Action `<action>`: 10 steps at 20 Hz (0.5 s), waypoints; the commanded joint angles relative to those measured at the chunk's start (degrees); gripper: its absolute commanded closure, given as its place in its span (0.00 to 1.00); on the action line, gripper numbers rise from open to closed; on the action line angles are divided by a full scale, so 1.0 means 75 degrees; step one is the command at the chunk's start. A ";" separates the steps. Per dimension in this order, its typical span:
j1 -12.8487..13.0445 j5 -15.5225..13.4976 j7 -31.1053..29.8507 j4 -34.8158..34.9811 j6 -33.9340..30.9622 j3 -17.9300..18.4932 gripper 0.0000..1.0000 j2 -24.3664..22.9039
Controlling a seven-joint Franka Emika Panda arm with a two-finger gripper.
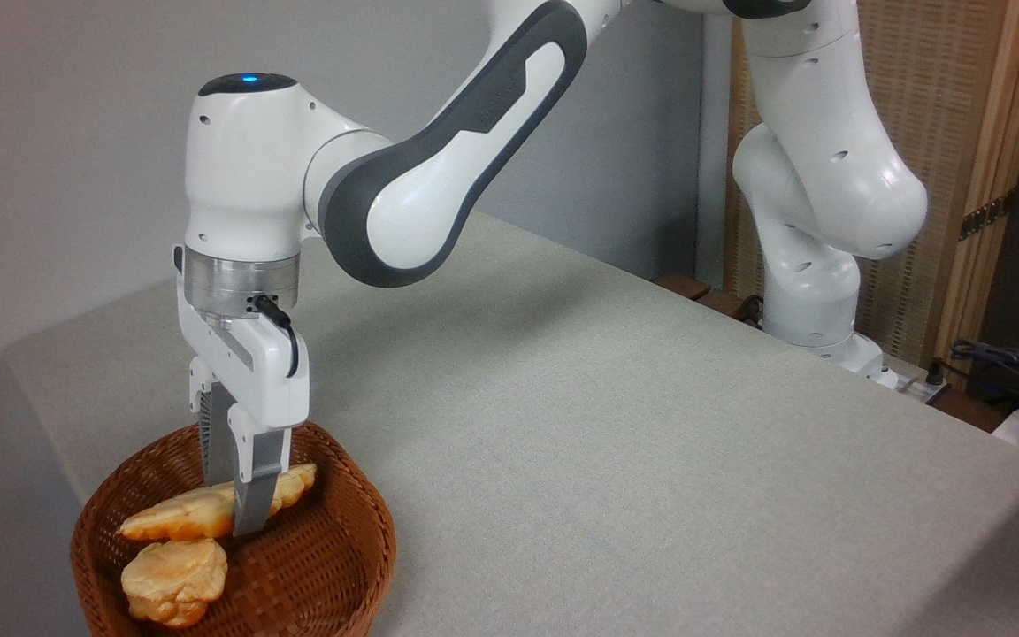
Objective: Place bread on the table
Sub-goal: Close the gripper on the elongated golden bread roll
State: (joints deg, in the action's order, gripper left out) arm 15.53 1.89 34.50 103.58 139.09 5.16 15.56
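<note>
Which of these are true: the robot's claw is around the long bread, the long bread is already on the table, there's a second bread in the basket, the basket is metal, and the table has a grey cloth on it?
1. The gripper is around the long bread. True: one finger is in front of it, one behind.
2. The long bread lies on the table. False: it is over the basket, within its rim.
3. A second bread is in the basket. True: a round bun sits nearer the camera.
4. The basket is metal. False: it is brown wicker.
5. A grey cloth covers the table. True.
</note>
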 commanded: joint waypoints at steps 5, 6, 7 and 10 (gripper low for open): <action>-0.0008 0.0182 -0.0450 -0.0076 -0.0169 -0.0008 0.46 -0.0305; -0.0008 0.0182 -0.0486 -0.0076 -0.0333 -0.0008 0.46 -0.0457; -0.0008 0.0182 -0.0486 -0.0088 -0.0485 -0.0008 0.46 -0.0597; -0.0008 0.0112 -0.0486 -0.0076 -0.0953 -0.0008 0.46 -0.0984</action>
State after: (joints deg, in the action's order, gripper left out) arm 15.50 1.89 32.49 103.09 136.37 5.16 11.73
